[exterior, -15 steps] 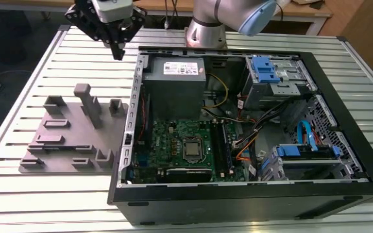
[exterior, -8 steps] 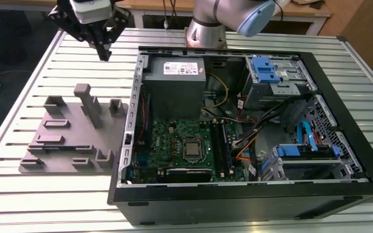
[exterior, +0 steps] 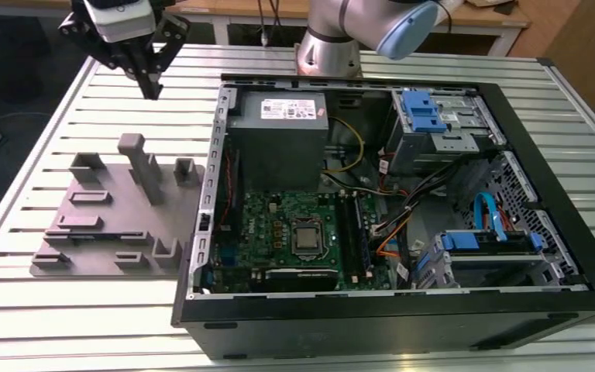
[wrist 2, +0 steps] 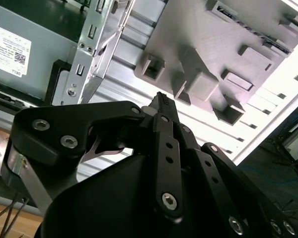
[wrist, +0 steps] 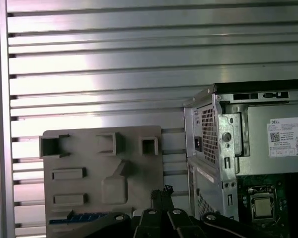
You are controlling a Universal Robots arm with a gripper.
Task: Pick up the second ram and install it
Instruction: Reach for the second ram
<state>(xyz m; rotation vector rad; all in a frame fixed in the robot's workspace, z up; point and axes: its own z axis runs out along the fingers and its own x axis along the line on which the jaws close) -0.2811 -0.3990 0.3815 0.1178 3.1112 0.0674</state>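
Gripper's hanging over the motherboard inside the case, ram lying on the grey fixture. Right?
No. In the exterior view the gripper hangs outside the case, on the side of the grey fixture, not over the motherboard. The ram does lie on the fixture, per the first wrist view.

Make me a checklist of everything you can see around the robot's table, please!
surface: slatted metal table, with a grey block and an open computer on it.
job's things: memory stick lying in the grey block; green motherboard inside the computer case.
clutter: nothing seen.
grippers: gripper shut and holding nothing, up in the air near the grey block, apart from the memory stick.
cables: yellow, orange, black and blue cables inside the computer case; dark cables hanging behind the table.
surroundings: wooden desk beyond the table; dark floor on the exterior view's left.
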